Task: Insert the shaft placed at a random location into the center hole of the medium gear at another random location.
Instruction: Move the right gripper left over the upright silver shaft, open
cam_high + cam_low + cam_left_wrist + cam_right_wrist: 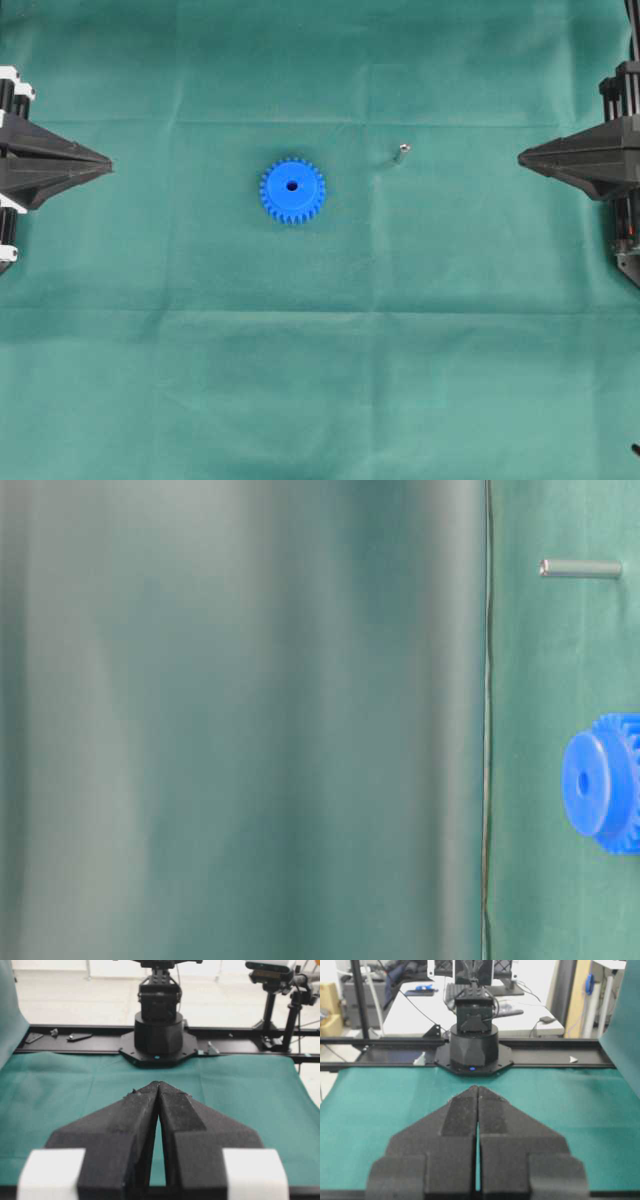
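Standing by counter (320, 400): green cloth covers all, creased; black rail, desks, monitor stands behind. Task not begun, all steps left. Left hand (105, 160), right hand (522, 157) both clenched, empty, at opposite edges. Medium gear (292, 190) lies flat mid-cloth, center hole (292, 186) free. Shaft (401, 153) stands upright, apart, toward right hand.

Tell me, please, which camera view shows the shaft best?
The table-level view: the shaft appears large and sharp there, a plain grey pin, apart from the medium gear. Overhead it is only a tiny speck. Neither wrist view shows it.
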Robot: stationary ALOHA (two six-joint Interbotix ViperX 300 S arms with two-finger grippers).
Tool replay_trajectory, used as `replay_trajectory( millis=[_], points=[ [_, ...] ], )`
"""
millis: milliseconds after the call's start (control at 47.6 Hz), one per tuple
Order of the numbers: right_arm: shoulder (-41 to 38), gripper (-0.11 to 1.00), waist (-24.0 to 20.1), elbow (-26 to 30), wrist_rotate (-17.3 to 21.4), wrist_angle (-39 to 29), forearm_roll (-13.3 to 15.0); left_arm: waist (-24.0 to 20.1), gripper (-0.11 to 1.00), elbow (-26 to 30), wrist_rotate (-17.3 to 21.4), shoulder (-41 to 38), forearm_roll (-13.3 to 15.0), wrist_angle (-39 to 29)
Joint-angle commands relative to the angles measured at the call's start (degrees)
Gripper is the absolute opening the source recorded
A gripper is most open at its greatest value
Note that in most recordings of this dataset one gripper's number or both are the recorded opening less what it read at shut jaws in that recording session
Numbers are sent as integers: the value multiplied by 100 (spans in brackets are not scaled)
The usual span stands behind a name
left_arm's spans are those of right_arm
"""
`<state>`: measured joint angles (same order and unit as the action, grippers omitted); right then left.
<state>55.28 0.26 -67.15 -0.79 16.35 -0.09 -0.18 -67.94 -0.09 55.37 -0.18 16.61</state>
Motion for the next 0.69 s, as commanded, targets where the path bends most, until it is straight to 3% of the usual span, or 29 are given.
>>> replay_trajectory(
  millis=[0, 462, 568, 673],
  points=[
    [-70, 1, 0, 97, 105, 70, -18, 44, 0, 211, -62, -62, -44, -97],
    [-677, 3, 237, 114, 114, -9, -70, 44, 0, 229, -62, -35, -53, -229],
    [-1002, 21, 387, 97, 105, 44, -79, 44, 0, 229, -53, -26, -44, -229],
    [-1468, 53, 624, 79, 79, 211, -79, 44, 0, 229, -53, -26, -53, -229]
  ],
)
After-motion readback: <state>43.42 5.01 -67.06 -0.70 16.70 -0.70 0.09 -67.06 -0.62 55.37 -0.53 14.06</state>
